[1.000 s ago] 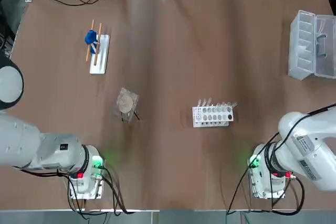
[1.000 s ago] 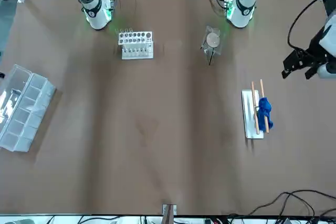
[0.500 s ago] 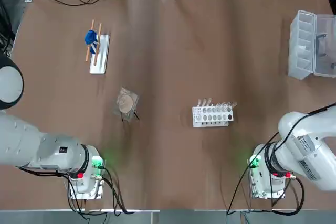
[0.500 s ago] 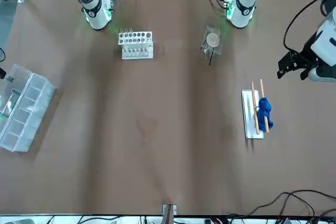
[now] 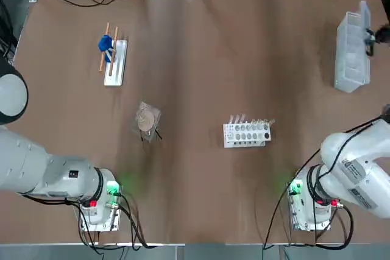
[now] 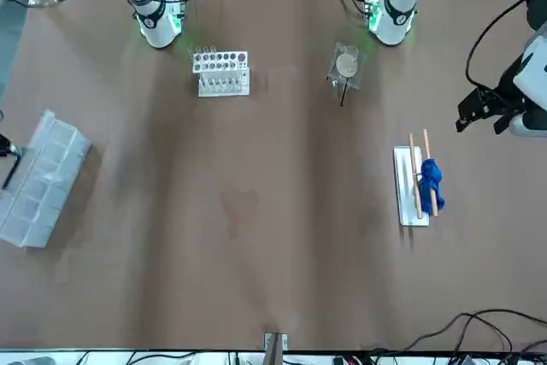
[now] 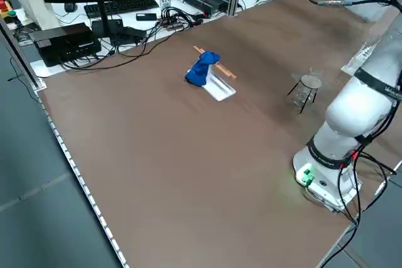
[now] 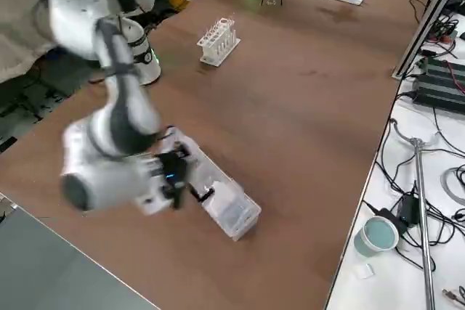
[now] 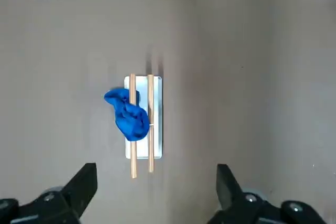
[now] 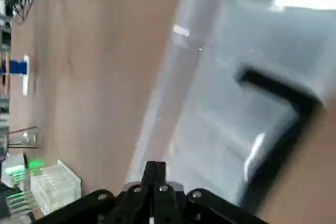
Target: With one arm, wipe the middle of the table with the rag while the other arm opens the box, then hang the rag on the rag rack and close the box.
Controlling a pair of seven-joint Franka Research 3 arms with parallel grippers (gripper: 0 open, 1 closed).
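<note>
On the wide brown table (image 5: 201,89), our translucent plastic box (image 5: 350,59) meets our pressed-together right claw (image 10: 156,165); an off-line push could skid it, lid unlatched! Below our spread left claw (image 9: 156,167), the white two-rod rack (image 9: 142,149) carries our bunched blue rag (image 9: 131,119); bumping might drop it.

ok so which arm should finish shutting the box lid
Probably the right: its gripper is at the box, whose lid is up at least partly. The left gripper hangs across the table, by the rag rack.
</note>
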